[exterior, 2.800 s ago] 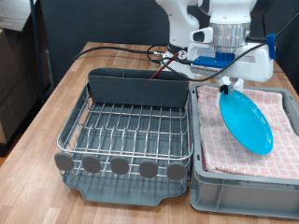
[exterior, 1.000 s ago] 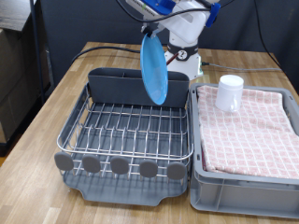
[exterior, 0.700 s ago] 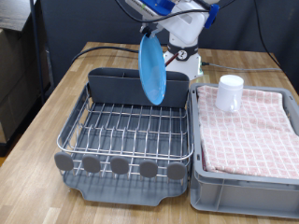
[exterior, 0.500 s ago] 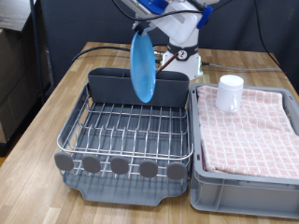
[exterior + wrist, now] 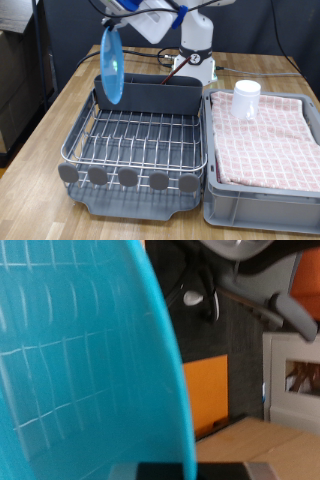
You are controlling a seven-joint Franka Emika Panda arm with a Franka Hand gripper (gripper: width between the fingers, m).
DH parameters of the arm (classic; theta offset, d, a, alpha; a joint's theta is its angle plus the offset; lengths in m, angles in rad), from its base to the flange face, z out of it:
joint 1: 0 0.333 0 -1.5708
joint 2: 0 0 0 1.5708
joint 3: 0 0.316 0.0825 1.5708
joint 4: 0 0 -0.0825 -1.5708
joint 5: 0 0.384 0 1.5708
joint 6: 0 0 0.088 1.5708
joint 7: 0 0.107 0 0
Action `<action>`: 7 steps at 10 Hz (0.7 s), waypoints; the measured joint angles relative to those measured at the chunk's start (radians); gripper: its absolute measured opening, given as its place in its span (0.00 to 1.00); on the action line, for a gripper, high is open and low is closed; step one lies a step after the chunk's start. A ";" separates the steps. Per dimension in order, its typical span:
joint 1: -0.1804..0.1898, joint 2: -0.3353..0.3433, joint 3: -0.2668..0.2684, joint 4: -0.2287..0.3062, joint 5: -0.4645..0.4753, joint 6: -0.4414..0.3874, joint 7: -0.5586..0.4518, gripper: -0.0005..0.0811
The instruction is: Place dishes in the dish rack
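My gripper (image 5: 108, 24) is shut on the top rim of the round light-blue plate (image 5: 111, 64) and holds it on edge, upright in the air. The plate hangs over the far corner of the dish rack (image 5: 135, 137) at the exterior view's left, in front of the tall grey utensil trough (image 5: 150, 97). In the wrist view the plate (image 5: 80, 360) fills most of the picture. The small white cup (image 5: 246, 98) stands on the pink checked cloth (image 5: 265, 140) in the grey crate. The wooden spoon sticks up out of the trough.
The grey crate (image 5: 262, 205) stands right beside the rack at the exterior view's right. The robot's base (image 5: 197, 55) and its cables are behind the rack. The wooden table's edge (image 5: 40, 130) runs along the left.
The plate has been lifted out of the crate, turned on edge, and carried leftwards across the rack's far side. The cup it hid now shows in the crate.
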 joint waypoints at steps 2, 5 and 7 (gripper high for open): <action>-0.001 0.014 -0.010 0.008 -0.008 0.021 -0.029 0.03; 0.000 0.014 -0.008 0.016 -0.017 0.025 -0.015 0.03; 0.000 0.022 -0.009 0.039 -0.034 0.028 -0.019 0.03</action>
